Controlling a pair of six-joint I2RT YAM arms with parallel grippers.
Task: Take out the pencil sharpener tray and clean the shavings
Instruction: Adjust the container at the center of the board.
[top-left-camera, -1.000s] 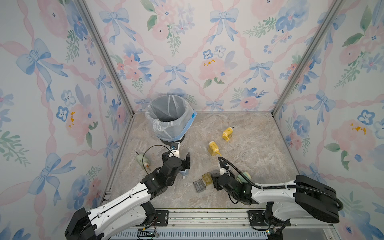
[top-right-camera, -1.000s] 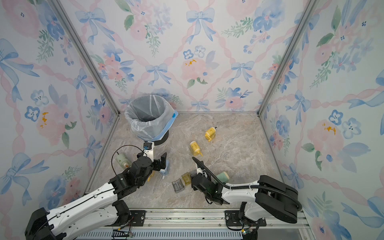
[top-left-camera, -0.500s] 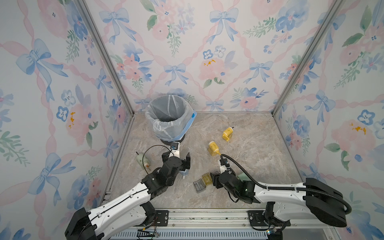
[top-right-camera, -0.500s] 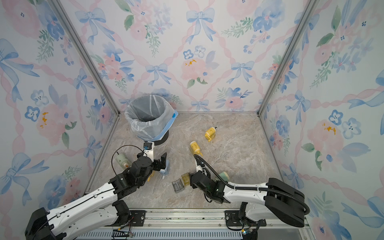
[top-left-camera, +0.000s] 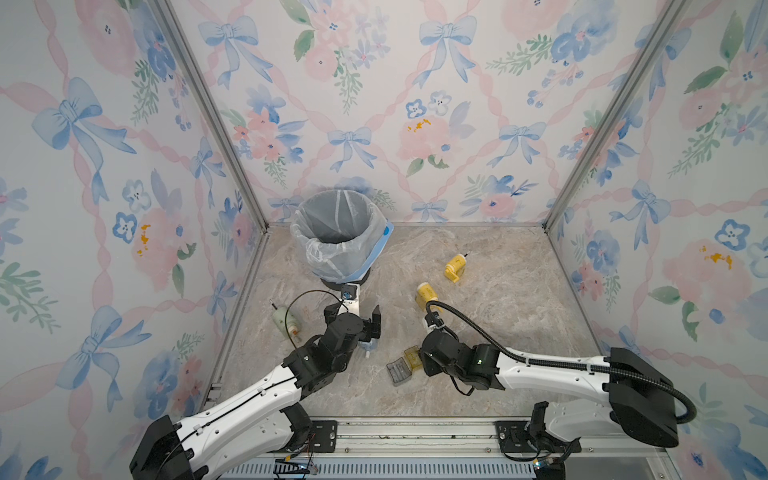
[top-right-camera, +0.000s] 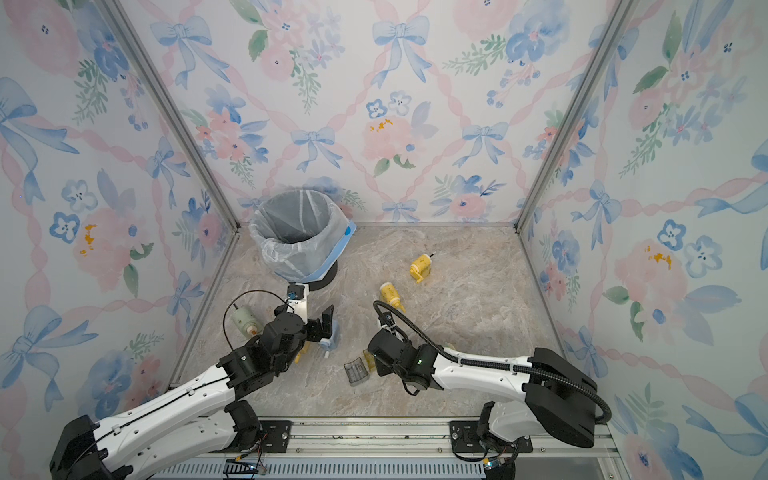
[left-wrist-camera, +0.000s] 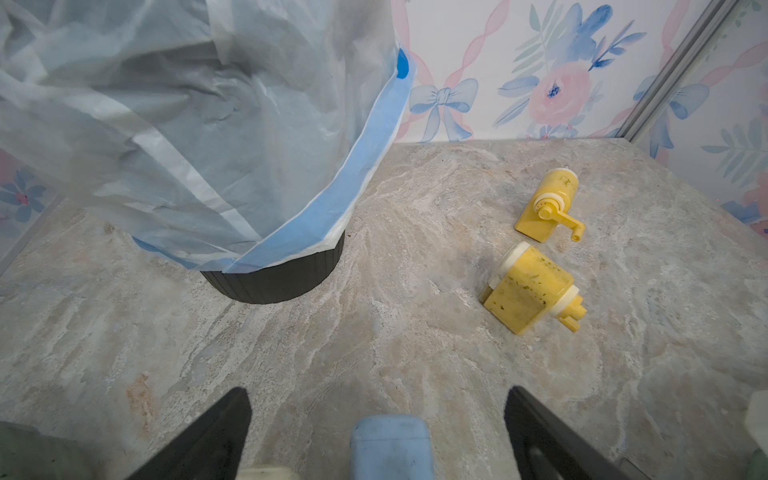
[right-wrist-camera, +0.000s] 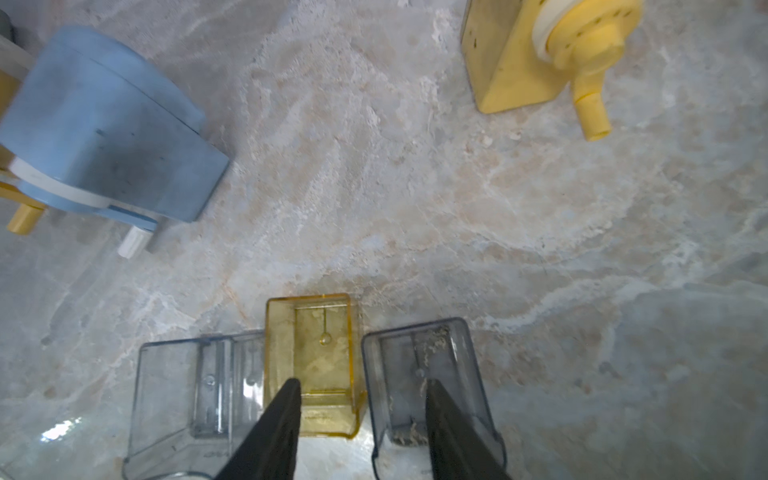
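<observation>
In the right wrist frame's lower centre, the right gripper (right-wrist-camera: 362, 381) is straddling the yellow tray (right-wrist-camera: 316, 332) and the shavings tray (right-wrist-camera: 457, 353), jaws narrowed, 1 finger (right-wrist-camera: 282, 424) above each. Grasp step, seemingly; next, closing the right jaws briefly, then reopening them. The left gripper (left-wrist-camera: 376, 392) is hanging spread.

From floor (top-left-camera: 498, 332) centre: bin (top-left-camera: 332, 266) at 11 o'clock by the back wall (top-left-camera: 415, 124); far sharpener (top-left-camera: 455, 267) and near sharpener (top-left-camera: 426, 294) at 1 o'clock; wall-side sharpener (top-left-camera: 284, 321) at 9; fourth sharpener (right-wrist-camera: 104, 124) at 8; three trays (right-wrist-camera: 316, 353) abreast at 6.
</observation>
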